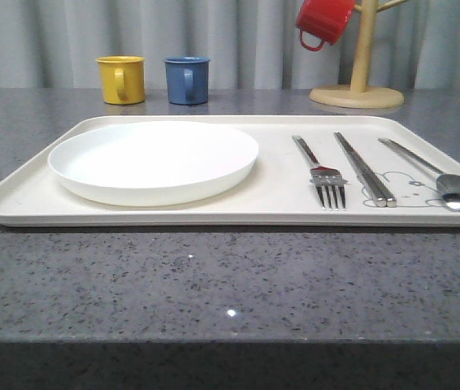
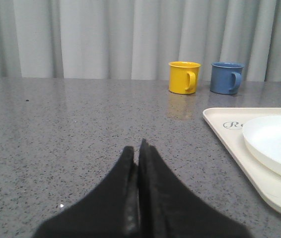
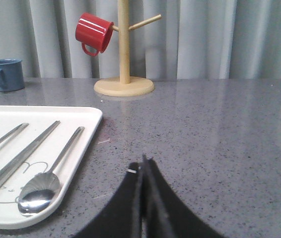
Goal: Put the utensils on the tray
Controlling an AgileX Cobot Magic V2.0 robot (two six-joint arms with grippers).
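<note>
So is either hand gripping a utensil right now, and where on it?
Nothing is held. The left hand and right hand are shut and empty over the table.

The black left gripper [image 2: 139, 146] hangs low over the bench, jaws pressed together (empty); the black right gripper [image 3: 144, 161] likewise.

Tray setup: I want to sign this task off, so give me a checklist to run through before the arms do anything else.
1. Plate on the tray, its left part: ok.
2. Fork, chopsticks and spoon on the tray, side by side, apart: ok.
3. Left gripper shut, holding nothing, over bare table: ok.
4. Right gripper shut, holding nothing, beside the tray: ok.
5. Utensils left elsewhere outside the camera views: cannot tell.
</note>
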